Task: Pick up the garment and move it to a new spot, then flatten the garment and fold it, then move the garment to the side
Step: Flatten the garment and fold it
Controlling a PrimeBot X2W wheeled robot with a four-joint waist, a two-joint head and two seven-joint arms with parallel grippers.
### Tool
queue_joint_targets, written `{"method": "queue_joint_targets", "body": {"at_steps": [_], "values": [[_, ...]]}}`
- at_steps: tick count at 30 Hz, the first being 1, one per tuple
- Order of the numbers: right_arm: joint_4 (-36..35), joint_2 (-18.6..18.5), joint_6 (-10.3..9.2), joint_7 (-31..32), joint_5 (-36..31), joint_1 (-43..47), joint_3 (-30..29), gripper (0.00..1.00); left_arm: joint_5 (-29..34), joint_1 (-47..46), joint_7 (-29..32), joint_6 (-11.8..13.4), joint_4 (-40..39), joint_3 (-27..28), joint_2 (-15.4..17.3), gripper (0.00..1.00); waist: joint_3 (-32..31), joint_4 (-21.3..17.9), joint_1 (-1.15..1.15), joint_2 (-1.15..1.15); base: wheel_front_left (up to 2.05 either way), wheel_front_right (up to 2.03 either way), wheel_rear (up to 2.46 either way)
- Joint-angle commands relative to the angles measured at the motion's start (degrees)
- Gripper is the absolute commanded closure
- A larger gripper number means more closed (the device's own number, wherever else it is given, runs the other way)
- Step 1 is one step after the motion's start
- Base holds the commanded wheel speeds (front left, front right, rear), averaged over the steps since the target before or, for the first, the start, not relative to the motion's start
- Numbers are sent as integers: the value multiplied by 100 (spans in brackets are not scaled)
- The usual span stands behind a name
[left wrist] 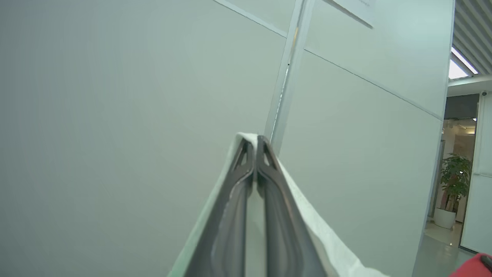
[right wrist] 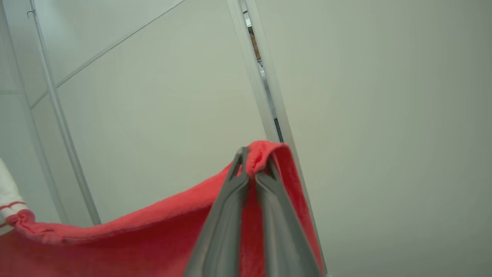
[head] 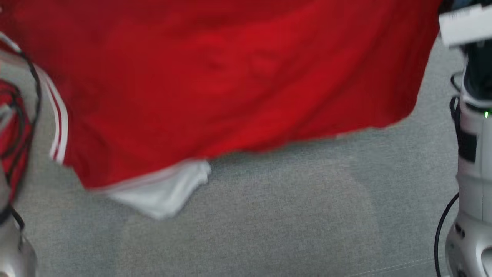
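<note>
Well, my left gripper (left wrist: 255, 143) is pinched tight on a white edge of the garment (head: 230, 84), and my right gripper (right wrist: 254, 163) is clamped on its red hem. The garment hangs spread between them over the grey surface (head: 292, 219), whose near part lies bare below the lower hem. A pale wall (left wrist: 115, 115) faces both wrists. The garment is red, with white stripes along its left side and a white piece drooping under the hem. It is blurred in the head view.
</note>
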Motion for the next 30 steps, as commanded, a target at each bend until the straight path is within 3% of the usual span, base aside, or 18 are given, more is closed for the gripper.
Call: {"method": "queue_joint_targets", "body": {"at_steps": [1, 5, 8, 11, 16, 22, 30], "values": [[435, 50, 0, -139, -125, -519, 16, 100, 226, -621, -105, -91, 474, -109, 81, 100, 783, 180, 0, 0, 0, 0, 0], [1695, 92, 0, -515, -531, -1941, -81, 100, 720, -2257, -635, -156, 1902, -310, -12, 100, 1062, 308, 0, 0, 0, 0, 0], [2587, 168, 0, -820, -773, -2654, -98, 100, 922, -2989, -1200, -214, 2737, -365, -161, 100, 1233, 372, 0, 0, 0, 0, 0], [3494, 209, 0, -1140, -1017, -3127, -12, 100, 903, -3222, -1623, -434, 3496, -465, -322, 100, 1603, 496, 0, 0, 0, 0, 0], [4365, 204, 0, -1560, -901, -2863, 280, 100, 680, -2664, -2059, -767, 4076, -423, -438, 100, 1958, 624, 0, 0, 0, 0, 0], [4590, 65, 0, -1986, -364, -2198, 919, 100, 250, -1652, -2300, -1008, 3820, -286, -503, 100, 2092, 616, 0, 0, 0, 0, 0], [3770, -328, 0, -2262, 627, -984, 1422, 100, -211, 326, -2355, -1054, 1945, -178, -285, 100, 1829, 481, 0, 0, 0, 0, 0]]}}
